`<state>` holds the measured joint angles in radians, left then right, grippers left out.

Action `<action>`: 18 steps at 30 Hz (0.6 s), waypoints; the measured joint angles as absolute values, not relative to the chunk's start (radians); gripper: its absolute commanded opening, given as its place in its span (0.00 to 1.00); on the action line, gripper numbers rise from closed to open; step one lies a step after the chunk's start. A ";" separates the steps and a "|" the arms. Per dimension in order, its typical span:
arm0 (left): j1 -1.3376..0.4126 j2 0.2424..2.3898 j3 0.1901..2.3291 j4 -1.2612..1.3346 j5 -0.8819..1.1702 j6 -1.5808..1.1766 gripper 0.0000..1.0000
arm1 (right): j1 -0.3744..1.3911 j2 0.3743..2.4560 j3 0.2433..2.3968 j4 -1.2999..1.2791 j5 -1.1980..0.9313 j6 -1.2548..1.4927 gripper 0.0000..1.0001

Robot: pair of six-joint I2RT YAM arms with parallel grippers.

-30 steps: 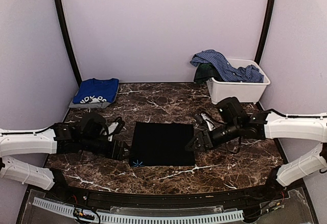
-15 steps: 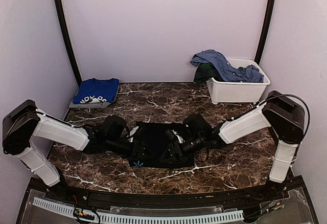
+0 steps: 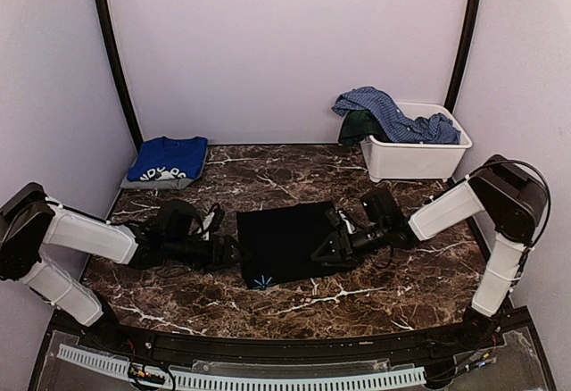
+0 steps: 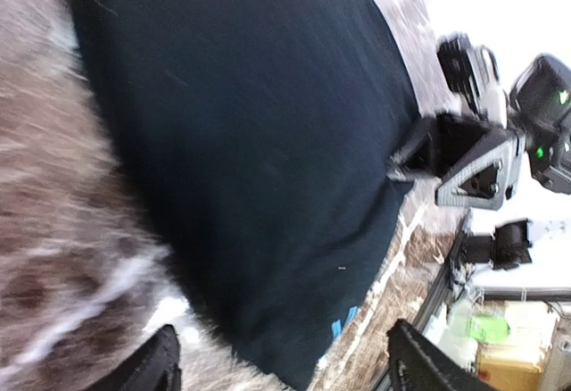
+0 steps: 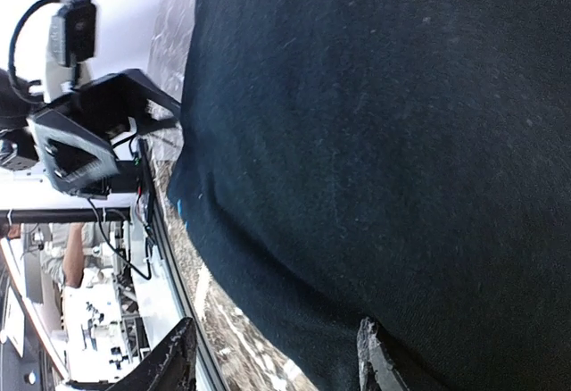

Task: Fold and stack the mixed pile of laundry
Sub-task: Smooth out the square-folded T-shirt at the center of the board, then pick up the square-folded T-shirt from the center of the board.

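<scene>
One black garment [image 3: 287,242], long axis left-right, tilted; left hand [image 3: 230,253], right hand [image 3: 324,250] gaping.

Blurred in left wrist view: counter [image 4: 53,257], black garment [image 4: 250,141]. Cropped by right wrist view's edges: same garment. Mostly buried under blue checked shirt [image 3: 393,114]: dark green piece [image 3: 358,128].

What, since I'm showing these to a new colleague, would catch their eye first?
A folded black garment lies in the middle of the marble table. The left gripper is at its left edge and the right gripper at its right edge, both with jaws apart. At the far left sits a folded blue tee; at the far right, a white bin with a checked shirt draped over it.
</scene>
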<state>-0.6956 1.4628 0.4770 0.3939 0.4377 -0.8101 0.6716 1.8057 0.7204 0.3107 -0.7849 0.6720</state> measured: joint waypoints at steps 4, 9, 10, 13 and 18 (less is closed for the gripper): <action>-0.649 1.324 0.486 0.236 0.356 -0.764 0.99 | 0.662 1.754 0.720 0.216 -0.755 0.628 0.57; -0.638 1.136 0.512 0.060 0.235 -0.752 0.99 | 0.760 1.552 0.763 -0.015 -0.573 0.528 0.52; -0.637 1.112 0.518 0.036 0.220 -0.756 0.99 | 0.790 1.527 0.790 -0.045 -0.540 0.500 0.51; -0.613 1.050 0.523 -0.023 0.189 -0.793 0.99 | 0.905 1.517 0.931 -0.125 -0.417 0.413 0.45; -0.569 1.030 0.523 -0.093 0.184 -0.855 0.99 | 1.036 1.647 1.109 -0.212 -0.271 0.292 0.37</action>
